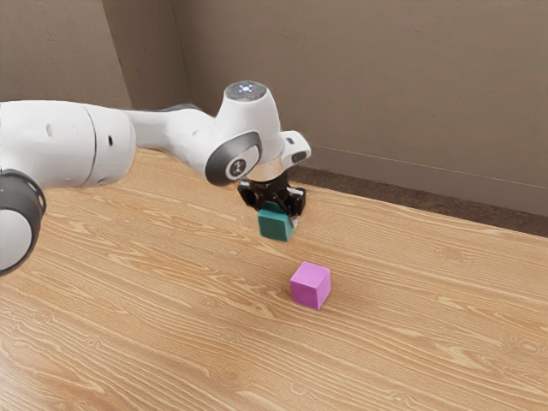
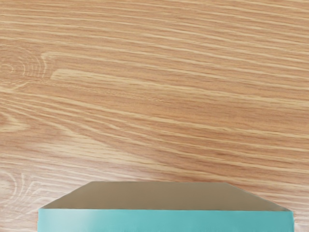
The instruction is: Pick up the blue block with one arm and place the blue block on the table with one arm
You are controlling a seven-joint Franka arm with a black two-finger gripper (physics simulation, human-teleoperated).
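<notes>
White arm [image 1: 51, 144], round joint emblem [image 1: 239, 166], end effector [image 1: 276, 214] clamped on raised teal block [image 1: 274, 226], pink block [image 1: 309, 286] on table [image 1: 171, 325]

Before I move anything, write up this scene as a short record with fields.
surface: wood-grain table
arm: white, reaching in from the exterior view's left
gripper: black two-finger gripper, shut on the teal block
held block: teal block, presumably the task's blue one, held above the table
other block: pink-purple block, resting on the table, apart from the teal block
task stage: picked up, not yet put down
</notes>
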